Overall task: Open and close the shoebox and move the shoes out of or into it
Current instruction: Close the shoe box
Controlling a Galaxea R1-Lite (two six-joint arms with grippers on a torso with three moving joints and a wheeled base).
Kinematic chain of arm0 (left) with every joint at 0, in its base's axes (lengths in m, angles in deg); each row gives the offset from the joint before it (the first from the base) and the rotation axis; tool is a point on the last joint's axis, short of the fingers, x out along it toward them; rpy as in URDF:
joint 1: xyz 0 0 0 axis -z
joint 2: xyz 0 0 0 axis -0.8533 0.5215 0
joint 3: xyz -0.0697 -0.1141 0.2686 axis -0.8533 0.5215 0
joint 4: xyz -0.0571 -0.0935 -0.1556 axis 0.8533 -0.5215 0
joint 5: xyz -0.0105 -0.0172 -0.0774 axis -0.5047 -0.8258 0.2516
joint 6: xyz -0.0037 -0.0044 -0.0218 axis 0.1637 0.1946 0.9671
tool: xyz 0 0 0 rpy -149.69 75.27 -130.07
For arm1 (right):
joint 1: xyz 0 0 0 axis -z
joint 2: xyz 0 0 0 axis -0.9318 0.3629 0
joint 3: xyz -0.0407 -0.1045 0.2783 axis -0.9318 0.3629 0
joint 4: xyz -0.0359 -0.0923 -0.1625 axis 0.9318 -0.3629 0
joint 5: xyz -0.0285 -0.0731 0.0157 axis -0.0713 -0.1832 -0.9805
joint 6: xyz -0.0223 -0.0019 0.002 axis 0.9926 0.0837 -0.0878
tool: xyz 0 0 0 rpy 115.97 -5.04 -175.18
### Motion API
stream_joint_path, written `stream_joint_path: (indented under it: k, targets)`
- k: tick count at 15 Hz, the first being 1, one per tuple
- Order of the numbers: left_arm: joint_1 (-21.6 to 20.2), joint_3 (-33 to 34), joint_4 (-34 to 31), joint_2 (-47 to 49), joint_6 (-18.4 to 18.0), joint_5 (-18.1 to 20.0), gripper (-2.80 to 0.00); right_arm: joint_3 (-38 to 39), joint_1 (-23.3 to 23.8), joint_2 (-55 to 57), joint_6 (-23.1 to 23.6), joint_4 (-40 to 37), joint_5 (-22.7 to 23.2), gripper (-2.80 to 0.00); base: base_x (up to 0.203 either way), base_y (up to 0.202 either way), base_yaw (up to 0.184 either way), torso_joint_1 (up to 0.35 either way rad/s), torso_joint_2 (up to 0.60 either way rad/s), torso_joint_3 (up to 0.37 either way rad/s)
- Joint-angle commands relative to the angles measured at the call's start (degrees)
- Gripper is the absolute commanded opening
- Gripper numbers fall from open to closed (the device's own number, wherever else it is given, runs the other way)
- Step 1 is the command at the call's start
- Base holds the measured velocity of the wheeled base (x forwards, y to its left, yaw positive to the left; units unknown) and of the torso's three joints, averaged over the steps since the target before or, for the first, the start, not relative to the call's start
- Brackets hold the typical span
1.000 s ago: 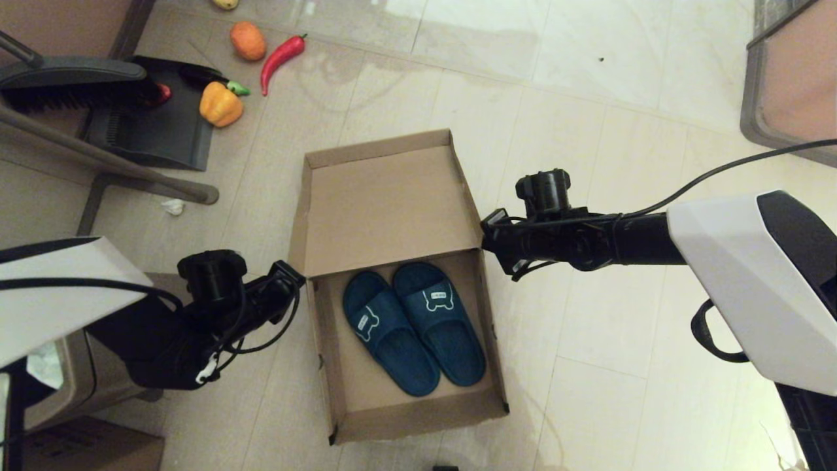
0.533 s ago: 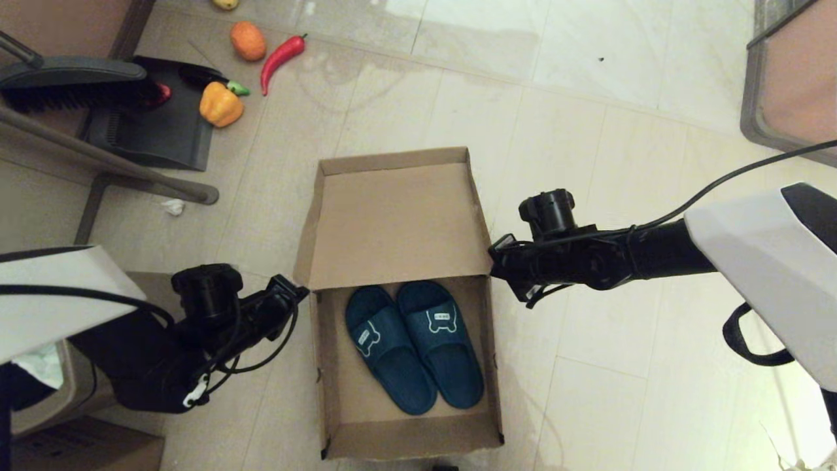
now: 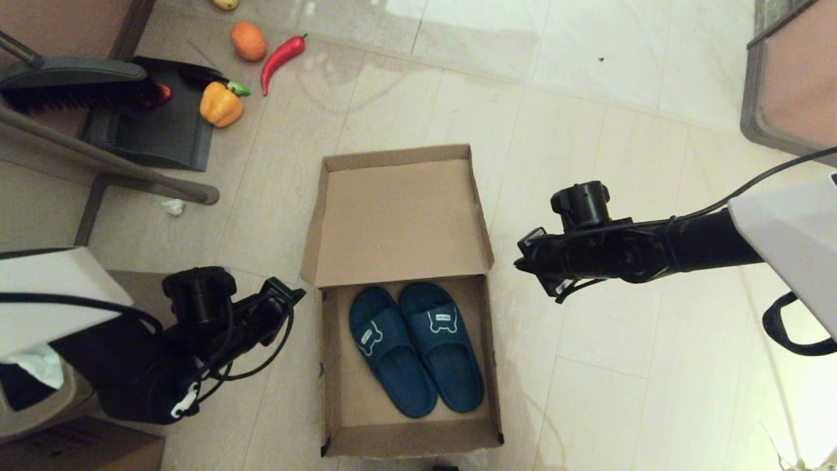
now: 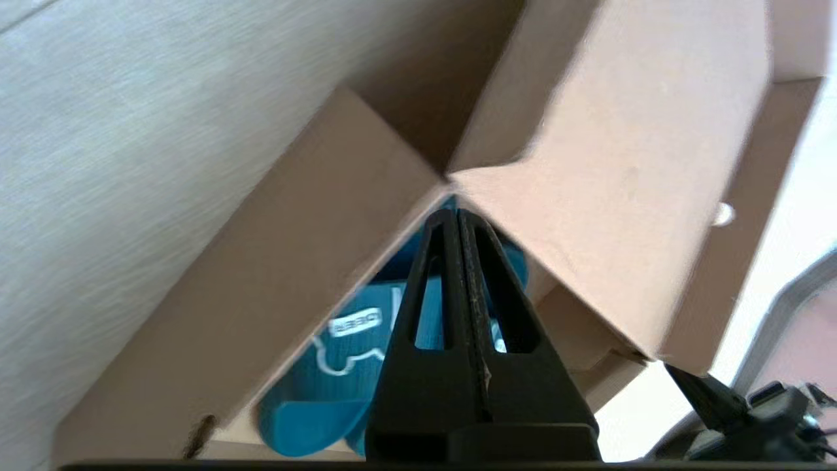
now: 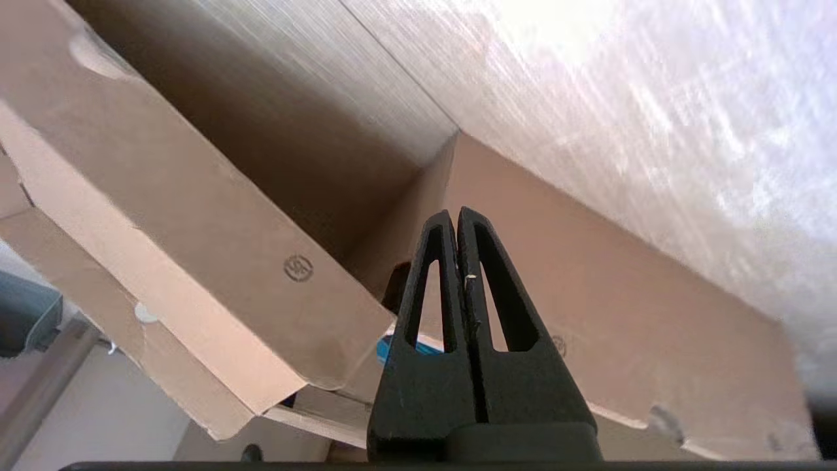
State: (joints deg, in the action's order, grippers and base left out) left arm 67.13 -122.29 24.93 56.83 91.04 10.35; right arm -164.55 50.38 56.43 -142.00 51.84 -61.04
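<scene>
The brown shoebox (image 3: 405, 443) sits open on the tiled floor, its hinged lid (image 3: 399, 219) folded open behind the box. Inside lie the two teal slippers (image 3: 391, 356) (image 3: 446, 347) side by side, bear patches up. My left gripper (image 3: 296, 294) is shut just left of the lid's near left corner. My right gripper (image 3: 521, 260) is shut, a short gap right of the lid's right corner. The left wrist view shows a slipper (image 4: 333, 366) in the box beyond the gripper (image 4: 456, 217). The right wrist view shows the gripper (image 5: 456, 214) facing the box's side wall (image 5: 621, 314).
A dustpan (image 3: 157, 124) and brush (image 3: 72, 82) lie far left, with a yellow pepper (image 3: 221, 104), red chili (image 3: 281, 55) and orange (image 3: 248, 40). A trash bin (image 3: 39, 392) and a darker box (image 3: 78, 451) stand near left. Furniture (image 3: 791, 72) is at the far right.
The box has slid toward me and straightened, and the lid has dropped lower. My right gripper has drawn away to the right of the lid corner; my left gripper has pulled back slightly.
</scene>
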Motion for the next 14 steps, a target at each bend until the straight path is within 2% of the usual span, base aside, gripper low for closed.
stream_joint_path:
  k: [1,5,8,10,11,13,14]
  targets:
    - [-0.53,-0.46,0.33,-1.00,0.28,-0.04,-2.80,-0.23,1.97,-0.45,-0.04,0.10,0.07,-2.80,0.000,0.000,0.000,0.000,0.00,0.000]
    - [-2.00,-4.76,0.13,-0.62,0.09,-1.60,-2.80,-9.31,6.13,1.07,0.83,-2.37,2.20,-2.80,0.000,0.000,0.000,0.000,0.00,0.000]
    - [-3.83,-11.43,-1.73,0.79,-0.14,-1.59,-2.80,-23.13,7.67,5.64,1.11,-15.51,3.82,-2.80,0.000,0.000,0.000,0.000,0.00,0.000]
    - [-4.04,-15.97,-2.70,2.70,-0.22,-1.57,-2.80,-25.34,8.15,8.53,3.23,-19.29,4.40,-2.80,0.000,0.000,0.000,0.000,0.00,0.000]
    - [-4.04,-17.93,-2.81,4.08,-0.43,-1.57,-2.80,-25.21,8.11,9.50,4.02,-18.06,4.41,-2.80,0.000,0.000,0.000,0.000,0.00,0.000]
    - [-3.69,-19.29,-2.66,5.38,-3.05,-1.34,-2.80,-25.16,8.07,10.46,3.74,-10.59,4.58,-2.80,0.000,0.000,0.000,0.000,0.00,0.000]
    - [-3.26,-19.44,-2.61,5.41,-3.24,-1.09,-2.80,-25.16,8.03,11.39,3.67,-6.63,4.67,-2.80,0.000,0.000,0.000,0.000,0.00,0.000]
